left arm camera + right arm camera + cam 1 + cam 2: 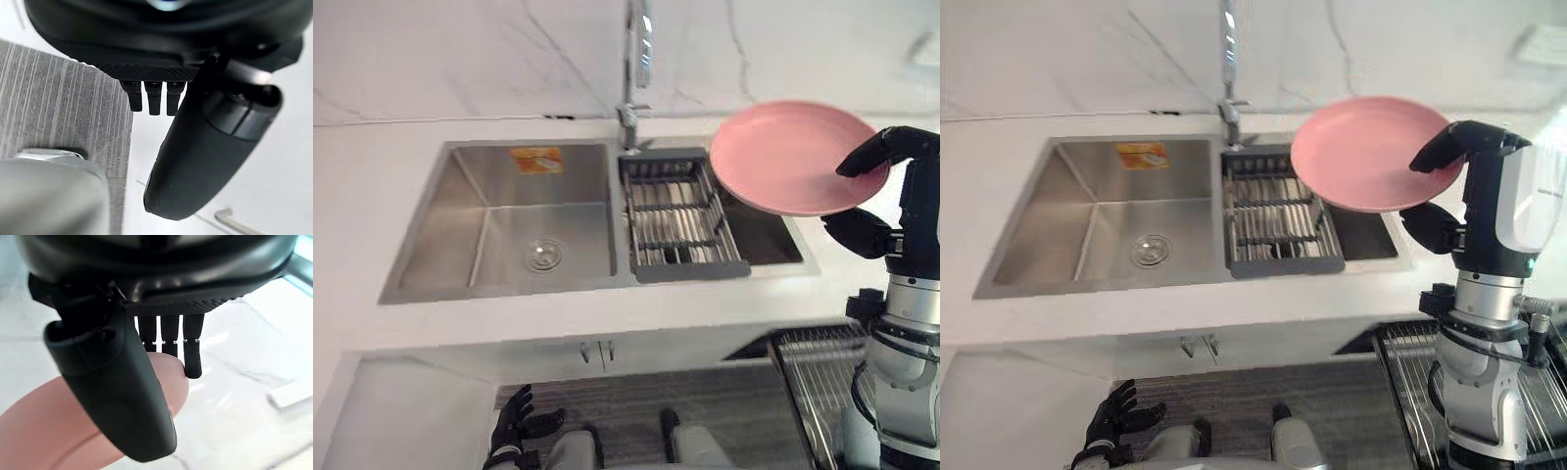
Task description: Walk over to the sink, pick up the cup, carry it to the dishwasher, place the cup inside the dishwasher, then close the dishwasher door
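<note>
My right hand (873, 162) is shut on a pink plate (788, 157), the fingers lying over its rim and the thumb under it. The plate hangs tilted above the right end of the steel sink (460, 215), over the dark drying rack (677, 217). In the right wrist view the thumb (117, 396) presses on the pink plate (44, 426) with the fingers (193, 352) behind it. Down low by the floor at the lower left, my left hand (516, 426) is open and holds nothing.
A tall faucet (637, 69) rises behind the sink against the marble wall. White countertop (607, 308) runs along the front. A wire dishwasher rack (822, 372) stands pulled out at the lower right. Cabinet handles (595, 351) sit under the counter.
</note>
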